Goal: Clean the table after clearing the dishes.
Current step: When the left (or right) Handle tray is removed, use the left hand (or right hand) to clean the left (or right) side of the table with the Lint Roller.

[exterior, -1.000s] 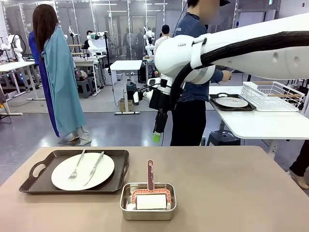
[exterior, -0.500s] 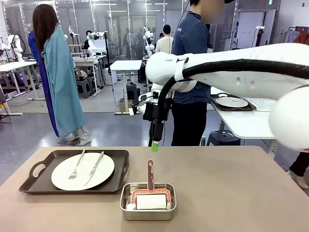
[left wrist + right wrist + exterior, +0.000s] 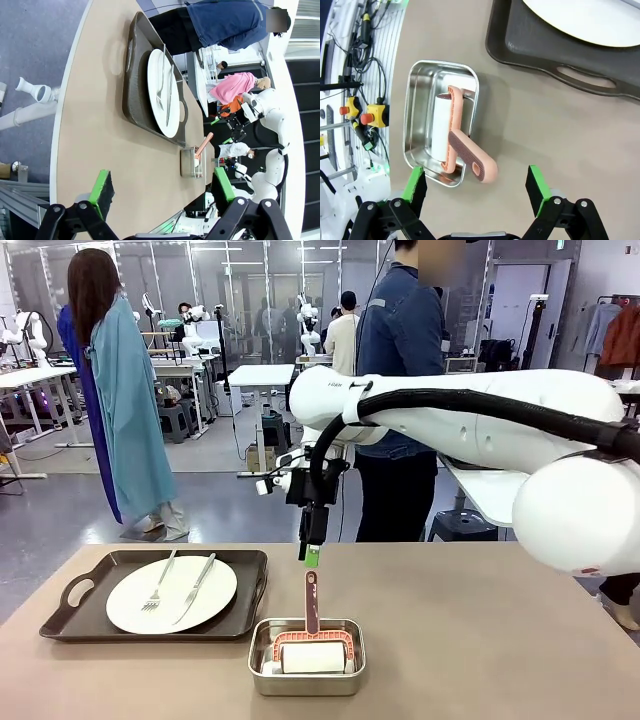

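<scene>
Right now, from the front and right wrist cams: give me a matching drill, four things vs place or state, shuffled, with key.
Things:
1 plate
2 roller
3 tray
4 right pincer

Place or state:
A open, above the roller
B in the pan
C on the table, left side
D on the tray

Pairs: 1-D, 2-B, 3-C, 4-A
</scene>
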### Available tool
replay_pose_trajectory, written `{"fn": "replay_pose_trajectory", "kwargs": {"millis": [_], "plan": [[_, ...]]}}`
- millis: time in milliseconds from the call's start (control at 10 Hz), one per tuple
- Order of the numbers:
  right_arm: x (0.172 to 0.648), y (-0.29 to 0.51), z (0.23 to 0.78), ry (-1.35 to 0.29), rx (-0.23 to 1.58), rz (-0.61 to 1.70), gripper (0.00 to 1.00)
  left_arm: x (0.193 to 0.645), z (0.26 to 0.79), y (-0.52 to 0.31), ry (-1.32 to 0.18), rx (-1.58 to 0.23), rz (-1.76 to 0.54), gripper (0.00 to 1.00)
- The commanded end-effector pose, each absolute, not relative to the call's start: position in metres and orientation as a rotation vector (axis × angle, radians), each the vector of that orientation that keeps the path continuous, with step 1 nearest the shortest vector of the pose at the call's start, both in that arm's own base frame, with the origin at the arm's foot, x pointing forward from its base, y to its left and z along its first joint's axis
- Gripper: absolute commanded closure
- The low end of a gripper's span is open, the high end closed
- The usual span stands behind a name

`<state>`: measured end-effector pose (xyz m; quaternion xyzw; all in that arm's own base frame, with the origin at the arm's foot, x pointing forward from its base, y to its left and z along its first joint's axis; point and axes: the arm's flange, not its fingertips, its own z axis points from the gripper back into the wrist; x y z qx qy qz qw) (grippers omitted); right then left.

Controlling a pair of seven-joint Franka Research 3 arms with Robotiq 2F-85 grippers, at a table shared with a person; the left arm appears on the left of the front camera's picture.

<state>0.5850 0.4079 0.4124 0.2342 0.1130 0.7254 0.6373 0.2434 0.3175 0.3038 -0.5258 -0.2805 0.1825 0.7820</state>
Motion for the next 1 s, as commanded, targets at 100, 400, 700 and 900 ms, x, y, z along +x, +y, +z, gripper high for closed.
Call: {"fn": "replay_pose_trajectory", "kwargs": {"millis": [100, 400, 700, 900], "plan": [[0.595, 0.428, 0.405, 0.406, 0.531, 1.646, 0.0, 0.24, 0.304, 0.318, -0.609, -1.139, 0.378, 0.0], [0.593, 0.426, 0.397, 0.488, 0.575, 1.65, 0.0, 0.24, 0.304, 0.318, -0.609, -1.139, 0.378, 0.0], [0.592, 0.434, 0.383, 0.538, 0.575, 1.662, 0.0, 0.24, 0.304, 0.318, -0.609, -1.139, 0.378, 0.0], [0.594, 0.434, 0.377, 0.553, 0.576, 1.652, 0.0, 0.24, 0.304, 0.318, -0.609, -1.139, 0.378, 0.0]]}}
